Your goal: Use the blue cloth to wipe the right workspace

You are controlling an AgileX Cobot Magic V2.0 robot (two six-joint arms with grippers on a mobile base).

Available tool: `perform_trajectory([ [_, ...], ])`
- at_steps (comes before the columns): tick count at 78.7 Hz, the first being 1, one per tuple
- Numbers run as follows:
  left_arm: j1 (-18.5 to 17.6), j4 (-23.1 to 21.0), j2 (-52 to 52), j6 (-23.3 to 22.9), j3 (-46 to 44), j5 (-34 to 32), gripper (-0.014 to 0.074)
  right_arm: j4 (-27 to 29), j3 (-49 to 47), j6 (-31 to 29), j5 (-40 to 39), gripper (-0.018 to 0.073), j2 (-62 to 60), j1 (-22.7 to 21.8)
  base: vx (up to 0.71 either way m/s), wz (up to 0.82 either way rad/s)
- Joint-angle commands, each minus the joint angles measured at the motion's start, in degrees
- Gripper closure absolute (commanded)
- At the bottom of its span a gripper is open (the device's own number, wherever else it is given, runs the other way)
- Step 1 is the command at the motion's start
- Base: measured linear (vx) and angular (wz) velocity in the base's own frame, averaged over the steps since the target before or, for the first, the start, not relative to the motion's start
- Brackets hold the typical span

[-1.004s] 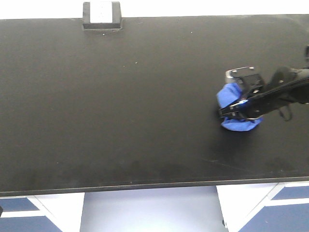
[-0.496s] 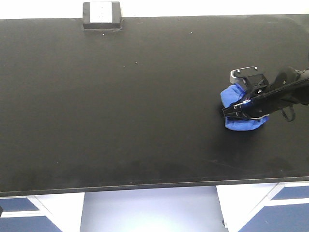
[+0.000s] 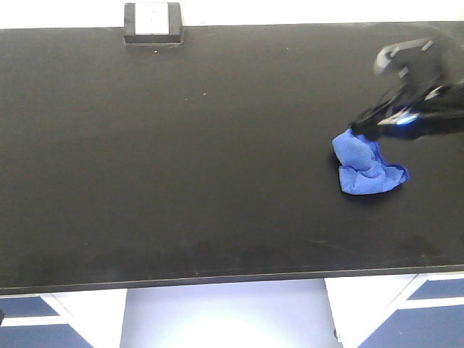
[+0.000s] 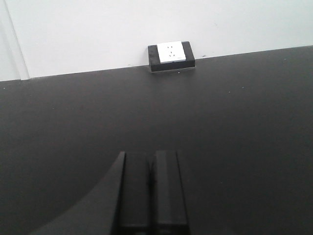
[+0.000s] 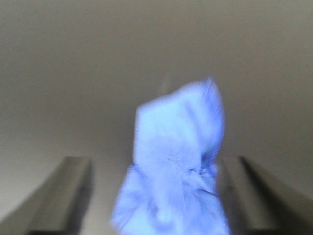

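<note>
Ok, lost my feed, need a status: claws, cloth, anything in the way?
Right claw open, cloth below its fingers. Left claw shut, empty. Crumpled blue cloth lying on black worktop. Nothing in the way.

- A crumpled blue fabric cloth (image 3: pixel 366 169) lies bunched in a loose heap on the flat black matte tabletop (image 3: pixel 181 167), toward its right side.
- It sits just below and slightly left of the right arm's black gripper (image 3: pixel 370 125); whether the fingertips touch the cloth's upper edge cannot be told.
- One flatter corner spreads out to the lower right, away from the gripper.
- In the blurred right wrist view, the cloth (image 5: pixel 178 161) lies below the gripper's two spread dark fingers (image 5: pixel 66 188), seen through the gap.
</note>
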Motion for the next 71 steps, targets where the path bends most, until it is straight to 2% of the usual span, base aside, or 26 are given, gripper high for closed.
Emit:
perform_trajectory([
  [1,-0.3,0.0,-0.6,-0.1,-1.6,-4.8,0.0603,0.0,-1.4,1.4,0.4,0.0141,-8.6,-0.2,0.00,0.00],
  [6,-0.3,0.0,-0.6,-0.1,-1.6,-4.8,0.0603,0.0,-1.4,2.3,1.3,0.0235,-12.7,-0.2,0.00,0.00],
  [18,-0.3,0.0,-0.6,-0.1,-1.6,-4.8,0.0603,0.0,-1.4,2.4,3.7,0.0571,-22.5,-0.2,0.00,0.00],
  [41,-0.3,0.0,-0.6,-0.1,-1.6,-4.8,0.0603,0.0,-1.4,2.6,6.0,0.0567,-33.9,-0.2,0.00,0.00],
  [71,-0.3,0.0,-0.6,-0.1,-1.6,-4.8,0.0603,0.0,-1.4,2.3,6.1,0.0567,-39.2,-0.2,0.00,0.00],
])
